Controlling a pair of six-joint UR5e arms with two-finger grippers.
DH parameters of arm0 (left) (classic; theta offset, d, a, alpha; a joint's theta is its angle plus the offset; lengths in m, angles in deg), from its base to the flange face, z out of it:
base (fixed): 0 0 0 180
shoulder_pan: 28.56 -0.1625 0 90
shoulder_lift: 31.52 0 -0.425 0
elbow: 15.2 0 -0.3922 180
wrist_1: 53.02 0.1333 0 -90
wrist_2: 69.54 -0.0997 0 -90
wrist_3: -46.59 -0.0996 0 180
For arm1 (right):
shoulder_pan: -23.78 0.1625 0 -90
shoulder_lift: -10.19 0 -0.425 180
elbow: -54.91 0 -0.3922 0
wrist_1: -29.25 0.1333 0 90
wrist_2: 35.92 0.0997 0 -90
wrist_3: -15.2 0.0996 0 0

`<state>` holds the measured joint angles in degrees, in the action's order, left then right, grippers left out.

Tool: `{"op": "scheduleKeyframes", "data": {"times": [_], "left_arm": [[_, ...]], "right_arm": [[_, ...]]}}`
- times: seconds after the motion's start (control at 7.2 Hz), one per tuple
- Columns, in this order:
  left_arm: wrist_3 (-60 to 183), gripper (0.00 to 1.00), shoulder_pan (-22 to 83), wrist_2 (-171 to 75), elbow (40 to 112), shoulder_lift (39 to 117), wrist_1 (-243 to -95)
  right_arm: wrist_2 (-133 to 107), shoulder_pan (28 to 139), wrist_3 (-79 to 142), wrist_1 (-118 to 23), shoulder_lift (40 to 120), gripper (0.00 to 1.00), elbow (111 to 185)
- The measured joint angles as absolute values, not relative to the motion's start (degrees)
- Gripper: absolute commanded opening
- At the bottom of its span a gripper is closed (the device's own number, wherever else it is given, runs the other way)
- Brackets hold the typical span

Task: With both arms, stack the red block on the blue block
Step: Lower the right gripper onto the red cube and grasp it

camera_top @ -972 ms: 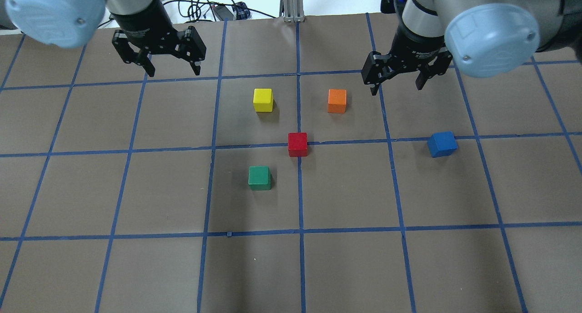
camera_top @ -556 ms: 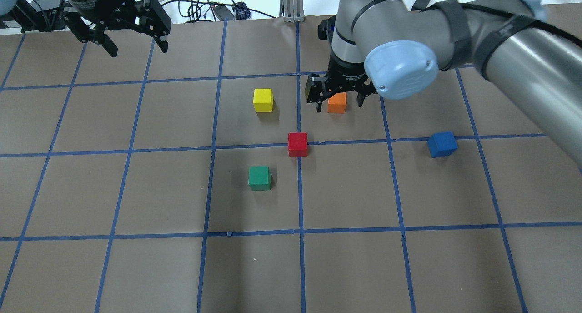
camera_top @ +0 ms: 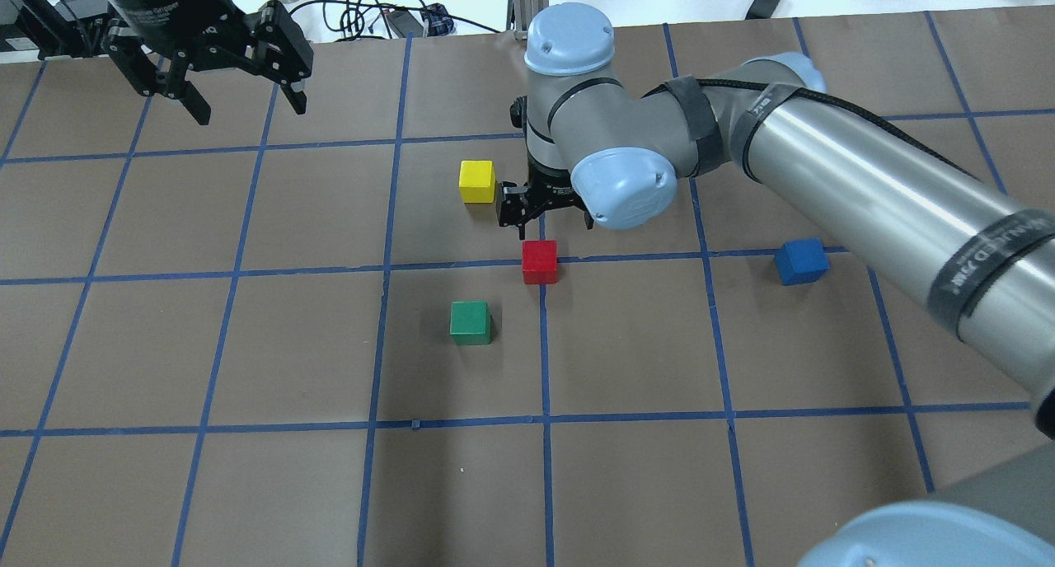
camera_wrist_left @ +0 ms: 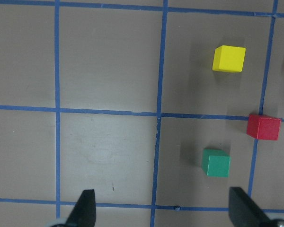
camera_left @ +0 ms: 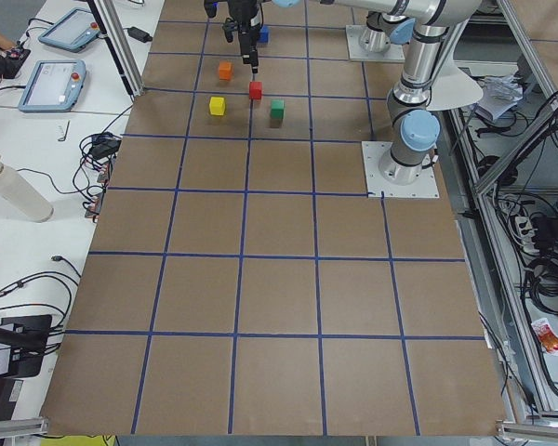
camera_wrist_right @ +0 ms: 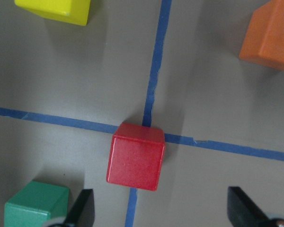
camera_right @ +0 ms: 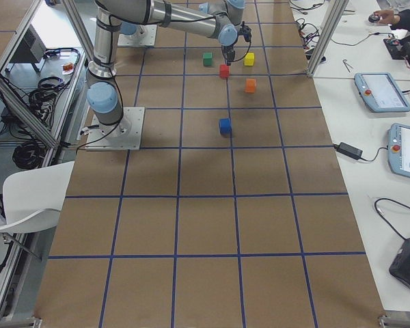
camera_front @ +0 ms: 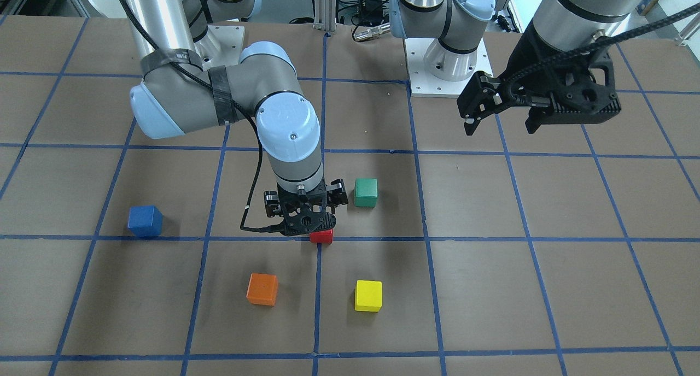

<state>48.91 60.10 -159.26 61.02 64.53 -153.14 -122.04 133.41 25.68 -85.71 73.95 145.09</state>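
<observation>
The black two-finger left gripper (camera_top: 250, 110) hung far off at the left, well apart from every block. Its jaws were wide open and held nothing. Small white writing on its black wrist seemed to end in the word "Gripper". The rest was too small to read.

Next came the black two-finger right gripper (camera_top: 554, 225), and this was the near one. Its jaws were wide open and empty too. The small matte red cube (camera_wrist_right: 136, 156) sat on the brown table (camera_top: 247, 484), right where two blue tape lines crossed. It lay just below the jaws, not yet between them, and a bit closer to one of the fingertips (camera_wrist_right: 84, 208) than the other. A cube has no long side, but this one was turned a tiny bit, so its flat sides did not quite face the fingers. I think the right gripper needed a small shift to get the cube in the middle, and then a move straight down.

Farthest right sat the small matte blue cube (camera_top: 801, 261), well apart from the right jaws, with nothing on top. No block had writing. The pale letters on the silver-grey right arm (camera_top: 865, 188) were too blurred to read.
</observation>
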Motion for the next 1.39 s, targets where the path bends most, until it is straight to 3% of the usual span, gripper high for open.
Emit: {"op": "scheduleKeyframes", "data": {"times": [0.42,0.56,0.69,0.83,0.97,1.39], "left_arm": [[48.79,1.00,60.45,-159.34,66.05,61.73,-153.18],[48.86,1.00,60.46,-159.36,66.49,61.52,-153.15],[48.83,1.00,60.47,-159.39,66.66,61.47,-153.17],[48.79,1.00,60.47,-159.40,66.81,61.39,-153.20],[49.00,1.00,60.47,-159.31,66.93,61.36,-153.11],[48.65,1.00,60.47,-159.37,67.20,61.37,-148.58]], "right_arm": [[-121.81,134.36,26.12,-87.39,70.74,1.00,145.17],[-121.77,134.39,26.18,-87.59,69.76,0.94,145.20],[-121.76,134.42,26.21,-87.68,68.86,0.75,145.23],[-121.64,134.43,26.22,-87.68,68.18,0.42,145.25],[-121.15,134.43,26.22,-87.67,67.83,0.00,145.24],[-118.52,134.36,26.34,-87.35,68.54,0.00,144.94]]}}
